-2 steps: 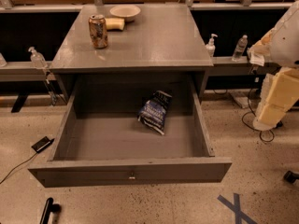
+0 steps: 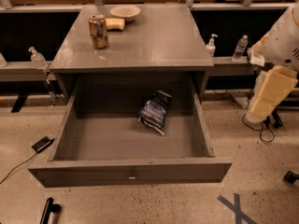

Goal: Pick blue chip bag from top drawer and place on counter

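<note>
The blue chip bag (image 2: 155, 111) lies crinkled inside the open top drawer (image 2: 131, 174), right of centre and toward the back of the drawer floor. The drawer is pulled out fully below the grey counter (image 2: 154, 41). My gripper is in view. My white arm and its open gripper with cream fingers show at the right edge, beside the cabinet and apart from the drawer and the bag.
On the counter's back left stand a brownish drink can (image 2: 98, 31), a pale bowl (image 2: 125, 12) and a yellowish item (image 2: 114, 24). Bottles (image 2: 240, 47) stand on side ledges. A black device (image 2: 42, 144), cables and blue tape (image 2: 236, 209) lie on the floor.
The arm at the right edge has shifted slightly to the left. The bag, drawer and counter items have not moved.
</note>
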You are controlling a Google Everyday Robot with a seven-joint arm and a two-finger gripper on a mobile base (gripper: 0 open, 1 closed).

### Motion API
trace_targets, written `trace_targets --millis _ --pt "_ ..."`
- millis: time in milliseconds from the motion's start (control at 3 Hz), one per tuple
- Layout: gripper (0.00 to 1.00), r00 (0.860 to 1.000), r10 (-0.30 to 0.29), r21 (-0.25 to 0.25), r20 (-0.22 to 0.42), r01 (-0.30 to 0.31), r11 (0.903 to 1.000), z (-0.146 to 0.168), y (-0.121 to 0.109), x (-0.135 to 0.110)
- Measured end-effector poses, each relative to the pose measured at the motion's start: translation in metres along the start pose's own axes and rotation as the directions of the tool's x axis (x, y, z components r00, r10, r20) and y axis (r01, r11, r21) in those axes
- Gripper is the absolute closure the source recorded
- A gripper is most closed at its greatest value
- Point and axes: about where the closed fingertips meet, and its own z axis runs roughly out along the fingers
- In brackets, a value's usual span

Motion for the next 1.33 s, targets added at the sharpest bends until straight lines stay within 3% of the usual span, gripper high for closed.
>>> trace_targets --millis 333,667,1000,1333 --pt "0.0 0.996 0.042 0.021 0.085 -0.044 0.9988 0.032 -0.04 0.004" --pt "0.0 0.971 0.037 0.102 0.237 -0.063 0.9928 0.109 -0.132 -0.021" --pt "0.0 0.972 0.034 0.098 0.231 -0.058 0.9935 0.104 -0.127 -0.021" --pt "0.0 0.978 0.071 -0.007 0.195 -0.071 0.9974 0.153 -0.118 -0.035"
